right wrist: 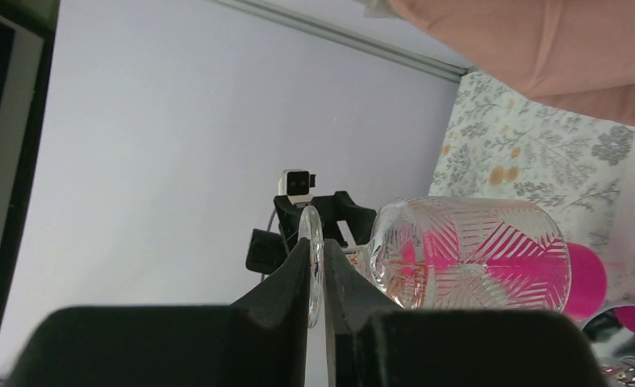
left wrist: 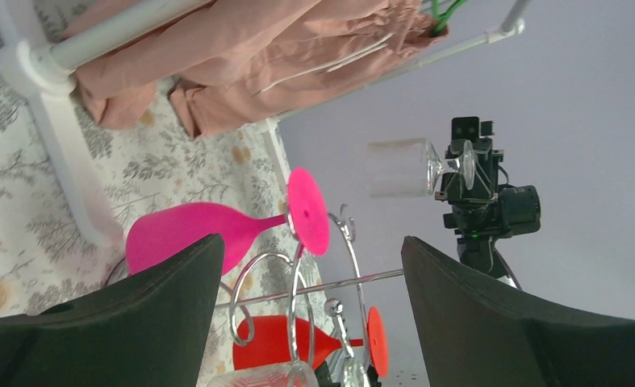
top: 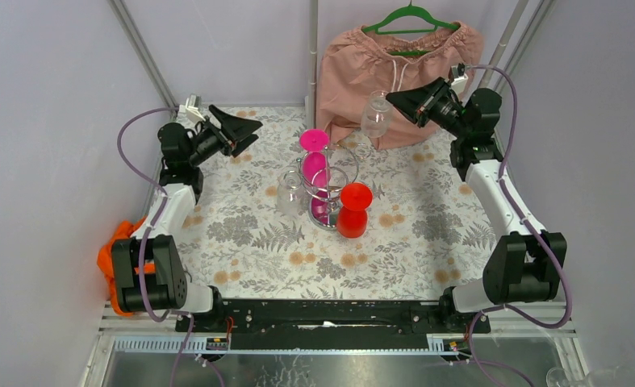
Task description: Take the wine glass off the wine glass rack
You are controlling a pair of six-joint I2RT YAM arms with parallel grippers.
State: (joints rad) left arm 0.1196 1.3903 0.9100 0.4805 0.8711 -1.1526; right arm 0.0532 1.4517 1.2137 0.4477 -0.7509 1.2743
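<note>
My right gripper [top: 396, 101] is shut on the round foot of a clear patterned wine glass [top: 376, 115], held in the air at the back right, apart from the wine glass rack [top: 331, 182]. In the right wrist view the glass foot [right wrist: 312, 262] sits edge-on between the fingers and the bowl [right wrist: 467, 254] sticks out to the right. The chrome rack stands mid-table and carries a pink glass [top: 315, 142], a red glass [top: 353, 208] and another clear glass [top: 290, 193]. My left gripper [top: 249, 129] hangs open and empty at the back left, facing the rack [left wrist: 298, 282].
A pink garment [top: 394, 56] on a green hanger hangs at the back, just behind the lifted glass. A white pole [top: 312, 48] rises at the back centre. An orange cloth [top: 116, 258] lies off the table's left edge. A floral cloth [top: 241, 234] covers the table.
</note>
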